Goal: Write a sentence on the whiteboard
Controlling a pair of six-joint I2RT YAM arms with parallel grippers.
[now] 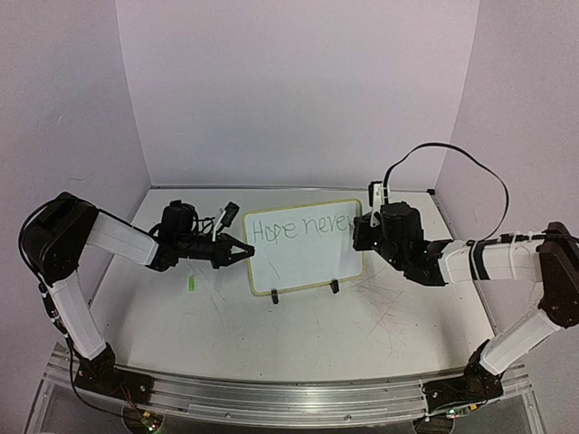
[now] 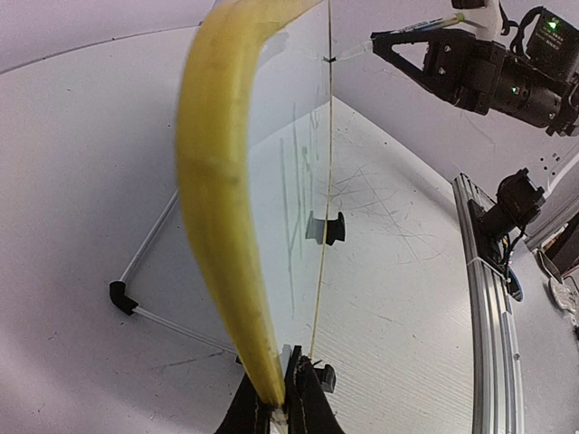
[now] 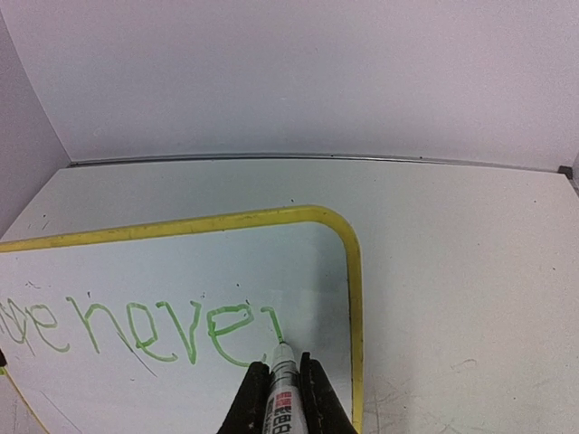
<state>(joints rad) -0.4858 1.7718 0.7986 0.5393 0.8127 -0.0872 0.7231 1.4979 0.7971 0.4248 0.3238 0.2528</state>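
My right gripper (image 3: 282, 402) is clamped on a white-barrelled marker with a green tip (image 3: 280, 362). In the right wrist view that tip appears to rest on the board at the foot of the last stroke, lower centre of the frame. My left gripper (image 2: 279, 402) is pinched together on the pale yellow rim of the small white rounded-corner whiteboard (image 1: 303, 267), at its left edge in the top view. The board stands propped on two black clip feet (image 1: 274, 295) in the middle of the white counter (image 1: 298, 353). The thin green handwritten sentence (image 3: 136, 325) reads "Hope never" along the upper line, with only the stem of the final "r" drawn, close to the right rim.

I judge the step in hand is finishing that "r". To do it well I want light, even pressure so the board does not rock on its feet, with my left grip bracing against the push. The arch of the "r" must be short, since little bare board lies before the yellow rim. After that I should lift clear and go to the lower left of the board, which is bare, for the second line.
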